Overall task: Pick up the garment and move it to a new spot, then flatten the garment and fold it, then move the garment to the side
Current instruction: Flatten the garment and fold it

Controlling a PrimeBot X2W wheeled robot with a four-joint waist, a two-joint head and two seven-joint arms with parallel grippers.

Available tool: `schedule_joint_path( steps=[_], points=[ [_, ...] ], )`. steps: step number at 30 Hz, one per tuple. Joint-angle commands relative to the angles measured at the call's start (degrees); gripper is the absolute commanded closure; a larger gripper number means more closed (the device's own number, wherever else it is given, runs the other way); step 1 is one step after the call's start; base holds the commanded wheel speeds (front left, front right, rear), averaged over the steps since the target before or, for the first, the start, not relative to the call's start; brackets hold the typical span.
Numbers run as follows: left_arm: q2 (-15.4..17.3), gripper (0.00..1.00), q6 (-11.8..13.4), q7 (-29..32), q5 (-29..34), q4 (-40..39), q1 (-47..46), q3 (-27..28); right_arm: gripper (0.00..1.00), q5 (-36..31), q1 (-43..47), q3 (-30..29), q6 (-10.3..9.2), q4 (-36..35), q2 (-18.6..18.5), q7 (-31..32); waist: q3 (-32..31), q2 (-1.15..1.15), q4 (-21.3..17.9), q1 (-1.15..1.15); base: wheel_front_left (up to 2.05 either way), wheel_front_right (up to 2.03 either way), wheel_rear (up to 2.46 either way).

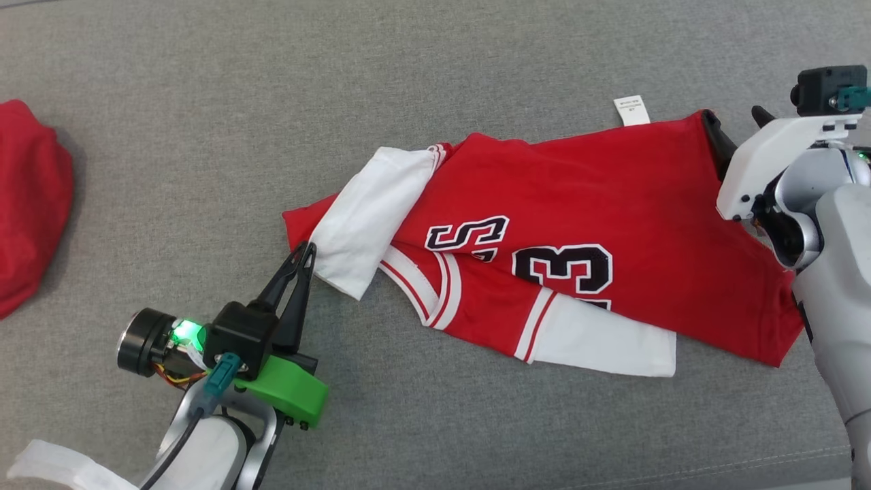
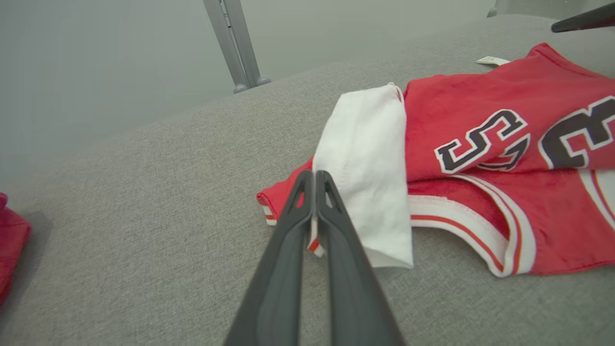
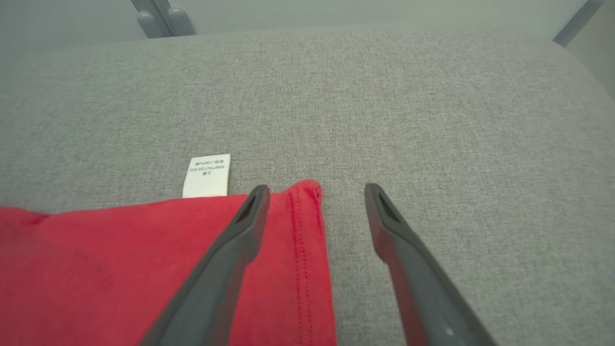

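The garment (image 1: 612,197) is a red jersey with white sleeves and black numerals. It lies loosely folded on the grey cloth surface (image 1: 435,68), with a white label (image 1: 631,110) at its far edge. My left gripper (image 1: 308,248) is shut at the jersey's near-left corner, and a sliver of striped hem (image 2: 313,238) shows pinched between its fingers beside a white sleeve (image 2: 370,158). My right gripper (image 3: 314,192) is open and straddles the far-right corner (image 3: 302,211): one finger (image 3: 230,240) lies over red fabric, the other (image 3: 399,240) over bare surface. It also appears at the jersey's right end (image 1: 736,121).
Another red cloth (image 1: 27,204) lies at the far left edge, also seen in the left wrist view (image 2: 9,240). A white scrap (image 1: 47,466) shows at the bottom left by my arm. Grey metal posts (image 2: 235,43) stand beyond the surface's far edge.
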Motion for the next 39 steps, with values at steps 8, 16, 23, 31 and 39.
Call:
schedule_joint_path(
  steps=[8, 16, 23, 31, 39],
  points=[
    [0.30, 1.00, 0.17, -0.09, 0.91, 0.04, -1.65, -0.38, 0.00, -3.13, -4.89, -0.73, -0.06, 5.84, 0.60, 3.94, 1.93, 0.00, 2.42, 0.00, 0.00, 0.00, 0.00],
    [0.15, 1.00, 0.27, -0.41, 0.73, 0.91, -2.29, -0.66, 1.00, -4.03, -5.44, -0.75, -0.06, 7.51, 1.09, 4.38, 2.23, 0.00, 2.77, 0.00, 0.00, 0.00, 0.00],
    [1.30, 1.00, -0.10, -0.46, 1.13, 0.42, -3.50, -0.50, 1.00, -3.93, -6.02, -0.88, -0.06, 5.39, 0.46, 1.19, 1.75, 0.00, 2.34, 0.00, 0.00, 0.00, 0.00],
    [9.56, 1.00, -2.79, 4.20, 5.44, -5.65, -13.45, 2.30, 1.00, -1.97, -9.49, -2.12, -0.07, -0.38, -1.96, -2.85, 1.81, 0.00, 2.51, 0.00, 0.00, 0.00, 0.00],
    [16.18, 1.00, -10.61, 9.98, 9.93, -7.81, -32.59, 3.98, 1.00, 0.26, -17.32, -1.60, -0.07, -7.95, -5.31, -0.89, 3.71, 0.00, 2.81, 0.00, 0.00, 0.00, 0.00]
  ],
)
